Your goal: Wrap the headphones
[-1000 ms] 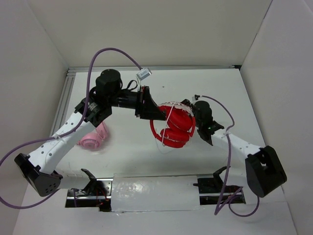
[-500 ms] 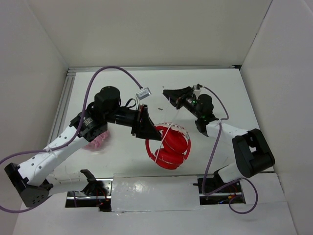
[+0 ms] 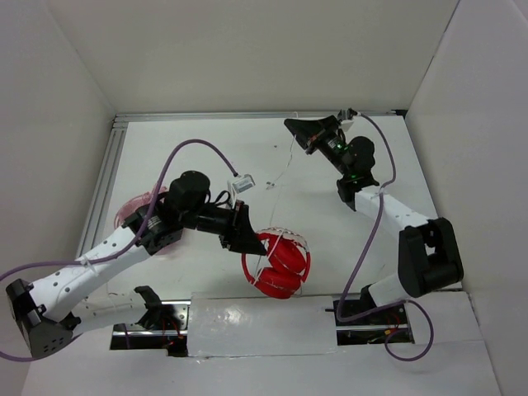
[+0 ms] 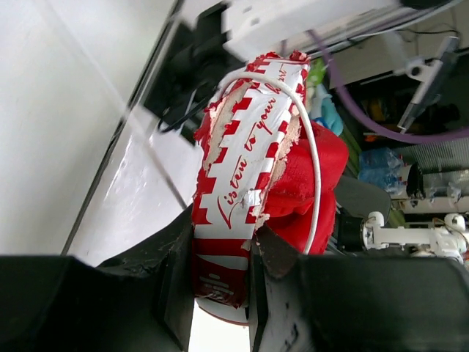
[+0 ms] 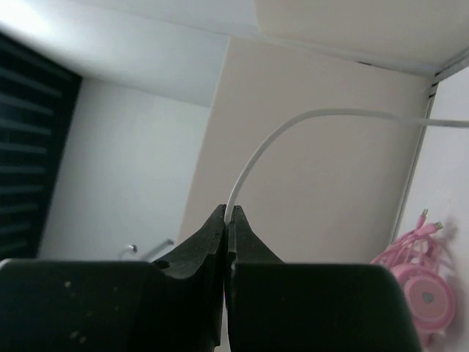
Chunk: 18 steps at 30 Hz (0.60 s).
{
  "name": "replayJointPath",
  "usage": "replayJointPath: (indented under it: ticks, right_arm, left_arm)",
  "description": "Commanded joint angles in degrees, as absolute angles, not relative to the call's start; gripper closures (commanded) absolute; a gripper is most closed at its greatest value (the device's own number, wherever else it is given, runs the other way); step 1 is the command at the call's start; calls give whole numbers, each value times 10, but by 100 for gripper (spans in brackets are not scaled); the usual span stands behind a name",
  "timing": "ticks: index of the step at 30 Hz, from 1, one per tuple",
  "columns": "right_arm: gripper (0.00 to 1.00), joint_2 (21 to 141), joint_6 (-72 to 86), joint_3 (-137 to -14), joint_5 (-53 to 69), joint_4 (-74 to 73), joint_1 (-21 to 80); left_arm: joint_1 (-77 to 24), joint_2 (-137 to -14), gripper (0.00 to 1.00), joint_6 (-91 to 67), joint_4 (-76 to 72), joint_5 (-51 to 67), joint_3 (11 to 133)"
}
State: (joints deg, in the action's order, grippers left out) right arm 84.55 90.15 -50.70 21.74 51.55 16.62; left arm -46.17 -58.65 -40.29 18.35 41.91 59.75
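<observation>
**Item:** bright red over-ear headphones with round padded cups, a red-and-white lettered headband and a thin white cable.

**Location:** over the white table, near its front edge and a little right of centre. The set was lifted clear of the table.

**Change noted:** a second earlier both grippers met at the headphones in mid-table. Since then the left gripper had carried the set toward the near edge. The right gripper had swung away to the far edge of the table, near the middle, well apart from the set, drawing the cable out between the two. Judged: a free length of cable had been pulled taut for a further turn. The wrap was under way but not finished, since one white run already lay along the band.

**Holders:** the left gripper was clamped narrowly on one end of the headband. The right gripper's fingers were closed to a sliver, pinching the cable at their tips.

**Orientation:** the cups were folded together, one farther and one nearer in the overhead view. The long axis ran roughly far-to-near. The headband arc bulged toward the far side, and the cups sat on its near side. From the left wrist, the band ran lengthwise straight out from the fingers.

**Also present:** pale pink headphones at the left, partly under the left arm.
</observation>
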Motion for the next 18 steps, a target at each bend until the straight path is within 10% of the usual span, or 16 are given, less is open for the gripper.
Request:
replayJointPath:
  ticks: [1, 18]
  right_arm:
    - [99, 795, 815, -563, 264, 469, 163]
    - [100, 583, 475, -640, 242, 165, 173]
  left_arm:
    - [-459, -594, 100, -411, 175, 432, 615]
    - [-427, -704, 100, -406, 249, 263, 617]
